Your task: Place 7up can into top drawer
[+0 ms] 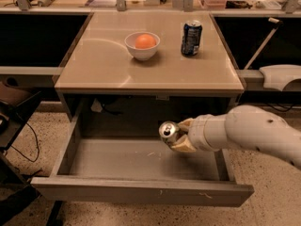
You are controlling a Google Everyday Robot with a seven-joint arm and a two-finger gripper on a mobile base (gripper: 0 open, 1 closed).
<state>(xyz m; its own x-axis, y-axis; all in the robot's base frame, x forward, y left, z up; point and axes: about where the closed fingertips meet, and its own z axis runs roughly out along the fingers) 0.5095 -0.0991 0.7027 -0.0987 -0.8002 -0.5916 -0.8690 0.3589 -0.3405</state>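
2 tan fingers (pixel 184 147) clamped on the 7up can (pixel 168 132) - the gripper (pixel 180 135) has it tilted, silver top showing, hanging over the bare grey floor of the pulled-out top drawer (pixel 117 161), right of centre. The white arm (pixel 254 133) reaches in from the right, over the drawer's right wall. Up on the table (pixel 94 65) - 1 white bowl (pixel 142 51) with an orange (pixel 145 41) in it, and 1 dark blue can (pixel 191 38) upright near its right.
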